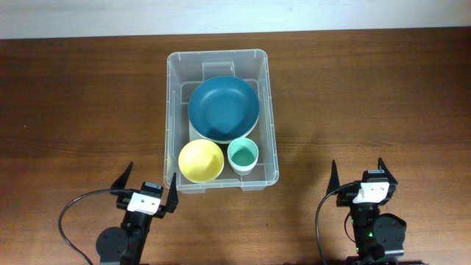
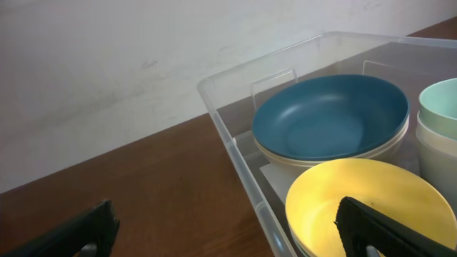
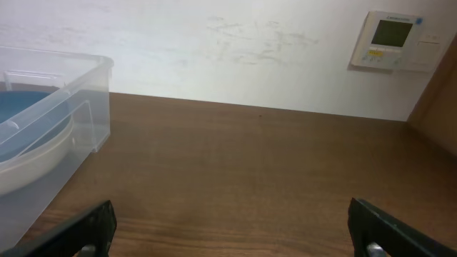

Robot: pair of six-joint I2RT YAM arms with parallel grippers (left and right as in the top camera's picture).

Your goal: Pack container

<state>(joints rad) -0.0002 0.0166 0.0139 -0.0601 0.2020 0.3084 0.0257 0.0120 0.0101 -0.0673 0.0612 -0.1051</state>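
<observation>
The clear plastic container (image 1: 174, 118) stands at the table's middle. Inside it a dark blue bowl (image 1: 223, 108) rests on a white plate at the back. A yellow bowl (image 1: 201, 160) sits front left and a mint green cup (image 1: 242, 154) front right. My left gripper (image 1: 146, 188) is open and empty, just in front of the container's front left corner. Its wrist view shows the container rim (image 2: 235, 146), blue bowl (image 2: 330, 116), yellow bowl (image 2: 357, 193) and cup (image 2: 439, 107). My right gripper (image 1: 363, 177) is open and empty, above bare table to the right of the container (image 3: 78, 100).
The brown wooden table (image 1: 368, 96) stretches to both sides of the container. A white wall runs behind it, with a wall thermostat (image 3: 390, 39) in the right wrist view. Black cables loop beside each arm base near the front edge.
</observation>
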